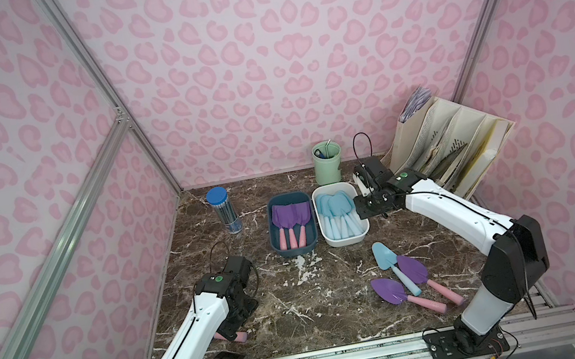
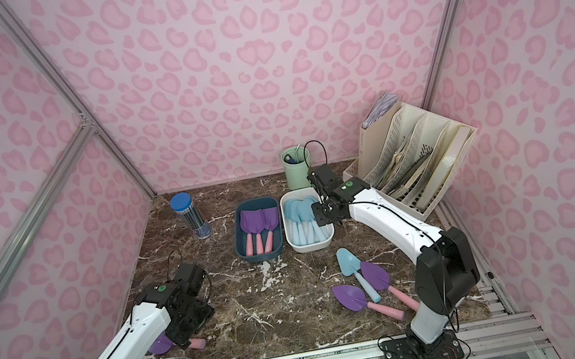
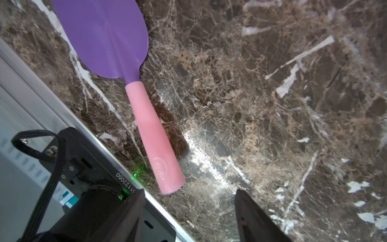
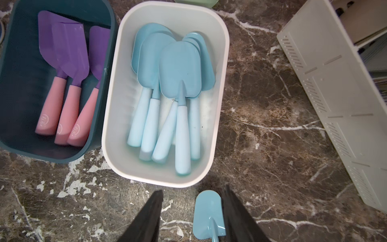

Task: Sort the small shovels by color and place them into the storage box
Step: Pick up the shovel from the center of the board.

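Note:
A dark blue box (image 1: 274,238) holds three purple small shovels (image 1: 290,216) with pink handles. Beside it, a white box (image 1: 348,242) holds several light blue shovels (image 4: 180,69). Three more lie loose at the front right: a blue one (image 1: 386,257) and two purple ones (image 1: 413,270) (image 1: 389,290). My right gripper (image 4: 192,201) hangs open and empty above the table by the white box's near end. Another purple shovel (image 3: 150,130) lies near the front left edge. My left gripper (image 3: 190,201) stands open just behind its pink handle end, not touching it.
A clear tube of pencils with a blue cap (image 1: 224,211) stands at the back left. A green cup (image 1: 328,167) and a beige file rack (image 1: 450,149) stand at the back right. An aluminium rail (image 1: 347,356) runs along the table's front edge.

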Available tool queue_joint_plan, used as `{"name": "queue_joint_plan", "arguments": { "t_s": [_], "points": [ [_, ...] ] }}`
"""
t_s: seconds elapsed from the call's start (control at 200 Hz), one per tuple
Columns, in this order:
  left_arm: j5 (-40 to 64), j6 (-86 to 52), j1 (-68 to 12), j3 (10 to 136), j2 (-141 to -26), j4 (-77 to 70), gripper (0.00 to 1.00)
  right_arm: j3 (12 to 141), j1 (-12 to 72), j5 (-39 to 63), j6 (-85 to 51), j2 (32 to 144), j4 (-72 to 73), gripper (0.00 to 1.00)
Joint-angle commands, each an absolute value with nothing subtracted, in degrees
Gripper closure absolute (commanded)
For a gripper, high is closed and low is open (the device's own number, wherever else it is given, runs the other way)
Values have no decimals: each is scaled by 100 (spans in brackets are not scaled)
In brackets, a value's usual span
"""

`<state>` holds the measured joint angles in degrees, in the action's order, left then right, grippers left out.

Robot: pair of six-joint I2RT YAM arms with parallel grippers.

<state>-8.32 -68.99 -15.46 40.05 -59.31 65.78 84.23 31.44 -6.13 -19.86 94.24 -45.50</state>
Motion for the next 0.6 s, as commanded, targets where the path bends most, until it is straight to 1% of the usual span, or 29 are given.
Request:
{"name": "queue_joint_plan", "arguments": {
  "t_s": [0.0, 0.19, 0.385, 0.595],
  "points": [
    [-720, -6991, -1437, 3908, -5797, 6570, 27, 8376, 3120, -571, -1925, 9338, -4388, 48],
    [-742, -6975, -1211, 3699, -5499, 6553, 26, 8299, 3096, -548, -1913, 9262, -4333, 48],
    [-473, -6815, -828, 3417, -5548, 6230, 27, 8228, 3096, -534, -1915, 9264, -4295, 48],
    [-381, -6702, -635, 3323, -5672, 6022, 29, 8210, 3076, -558, -1876, 9282, -4302, 48]
  ]
}}
